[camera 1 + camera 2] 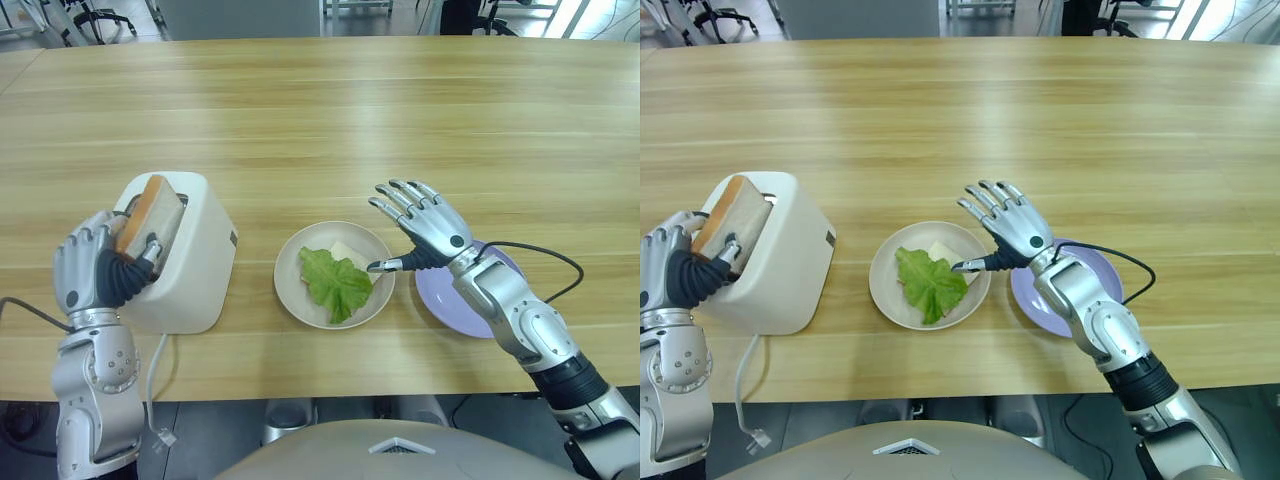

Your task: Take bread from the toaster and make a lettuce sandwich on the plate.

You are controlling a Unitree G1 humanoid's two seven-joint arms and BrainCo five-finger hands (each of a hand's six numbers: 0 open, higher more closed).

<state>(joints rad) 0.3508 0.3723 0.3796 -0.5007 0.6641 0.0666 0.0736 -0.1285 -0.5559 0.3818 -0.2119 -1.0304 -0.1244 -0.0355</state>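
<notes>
A white toaster [190, 262] stands at the table's left front. A bread slice [150, 210] sticks up from its slot, and my left hand [95, 265] is curled around that slice. In the middle sits a beige plate [290, 290] holding a bread slice [345, 251] with a green lettuce leaf [335, 283] lying on it. My right hand [425, 225] hovers just right of the plate with its fingers spread and nothing in it, above the left edge of a purple plate [445, 298].
The toaster's white cord [157, 395] hangs over the table's front edge. A black cable [545, 255] loops by my right wrist. The wide wooden table [330, 120] stretches bare behind; office chairs stand beyond its far edge.
</notes>
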